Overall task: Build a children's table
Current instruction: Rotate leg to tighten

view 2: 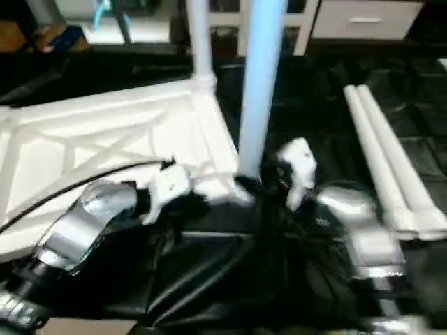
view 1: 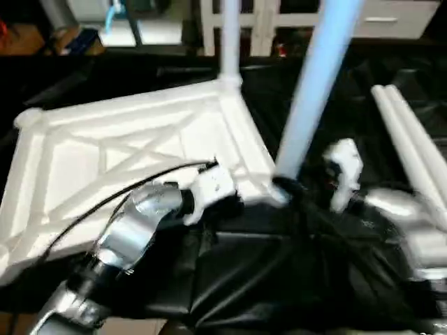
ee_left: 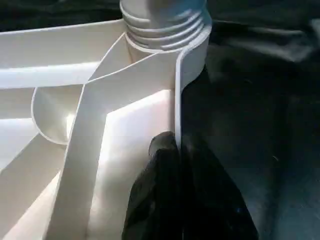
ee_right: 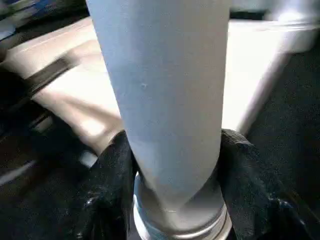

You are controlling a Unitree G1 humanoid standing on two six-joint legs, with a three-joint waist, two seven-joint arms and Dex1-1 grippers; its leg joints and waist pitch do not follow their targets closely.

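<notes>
Your table top [view 1: 126, 146] lies upside down on the black sheet [view 1: 265, 279], its crossed ribs facing up. One leg [view 1: 229, 38] stands upright in the far corner socket. A second leg [view 1: 318, 84] stands in the near corner socket, leaning a little toward your right. Two more legs [view 1: 412, 139] lie side by side on the sheet, well apart to the right.

Your left claw [ee_left: 177, 165] is pinched shut on the thin outer rim of the top, just beside the near corner socket [ee_left: 192, 55]; one black finger sits inside the rim and one outside. In the left wrist view the screw threads of the standing leg show at the socket mouth.

Your right claw [ee_right: 172, 170] grips the base of the near leg, one black finger [ee_right: 112, 175] on each side of it, just above its threaded end [ee_right: 175, 220].
</notes>
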